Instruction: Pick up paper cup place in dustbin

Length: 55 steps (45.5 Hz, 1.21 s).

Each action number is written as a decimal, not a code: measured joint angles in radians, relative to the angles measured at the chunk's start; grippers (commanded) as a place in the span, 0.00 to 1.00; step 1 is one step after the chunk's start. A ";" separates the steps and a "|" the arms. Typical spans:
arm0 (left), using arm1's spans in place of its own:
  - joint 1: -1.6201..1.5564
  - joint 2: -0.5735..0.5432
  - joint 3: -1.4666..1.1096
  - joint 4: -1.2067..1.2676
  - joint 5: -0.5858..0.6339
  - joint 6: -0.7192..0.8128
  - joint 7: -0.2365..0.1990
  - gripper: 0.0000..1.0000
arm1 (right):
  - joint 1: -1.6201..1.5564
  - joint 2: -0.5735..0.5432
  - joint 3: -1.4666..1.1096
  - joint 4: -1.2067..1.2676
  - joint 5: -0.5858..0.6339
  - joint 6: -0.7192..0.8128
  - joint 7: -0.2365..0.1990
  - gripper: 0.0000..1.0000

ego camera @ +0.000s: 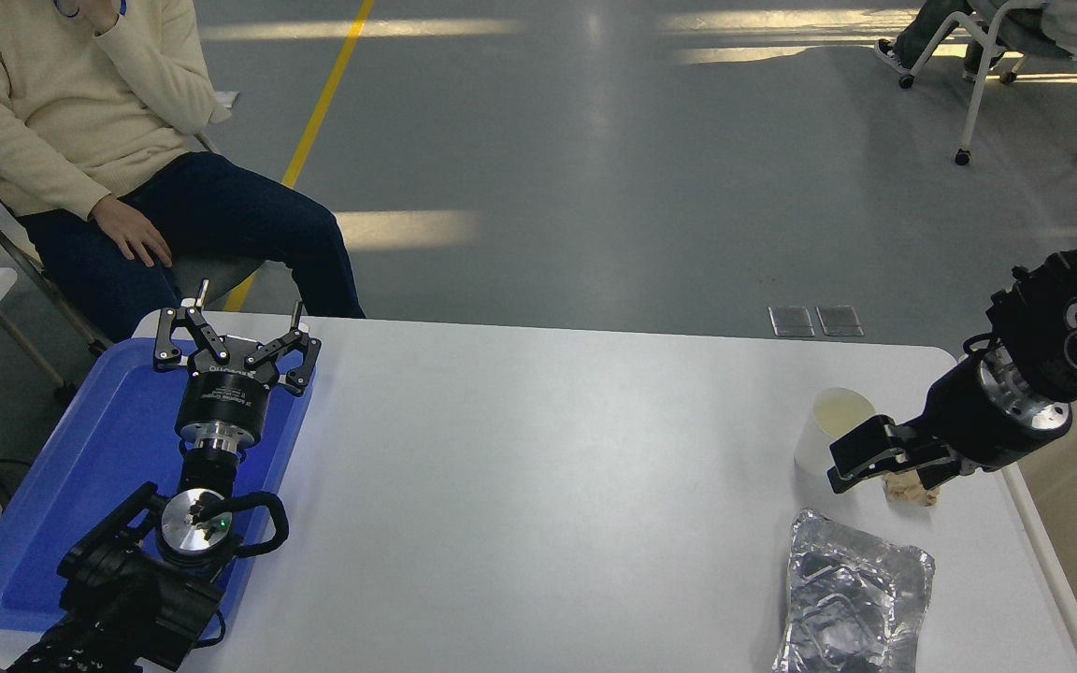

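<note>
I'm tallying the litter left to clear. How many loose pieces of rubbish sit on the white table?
3: the paper cup upright near the far right, the tan paper wad beside it, partly behind the right hand, and the plastic bag nearest the camera.

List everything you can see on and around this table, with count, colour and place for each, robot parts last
Small tapered paper cup: one, white with cream inside, upright, table's right part.
Crumpled paper wad: one, tan, right of the cup, partly hidden by the right gripper.
Crinkled plastic bag: one, silver, near right edge of the table.
Flat plastic tray: one, blue, table's left end.
Large rectangular bin: one, beige, off-white rim, beyond the table's right edge.
White table: one.
Seated person: one, cream sweater, far left.
Left gripper: black, open, parked over the blue tray.
Right gripper: black, held well above the table, over the wad.
</note>
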<state>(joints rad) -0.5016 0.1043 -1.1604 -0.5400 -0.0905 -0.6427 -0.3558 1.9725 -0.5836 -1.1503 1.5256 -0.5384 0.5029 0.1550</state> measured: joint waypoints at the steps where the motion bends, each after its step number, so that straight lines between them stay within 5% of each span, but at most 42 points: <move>1: 0.000 0.000 0.000 0.000 0.000 0.000 0.000 1.00 | 0.007 -0.002 -0.003 0.004 0.004 0.001 0.000 1.00; 55: 0.000 0.000 0.000 0.000 0.000 0.000 0.001 1.00 | 0.268 0.011 -0.116 0.082 0.091 0.067 -0.003 1.00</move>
<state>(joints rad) -0.5016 0.1043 -1.1606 -0.5400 -0.0905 -0.6427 -0.3543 2.2404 -0.5725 -1.2665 1.6073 -0.4475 0.5703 0.1515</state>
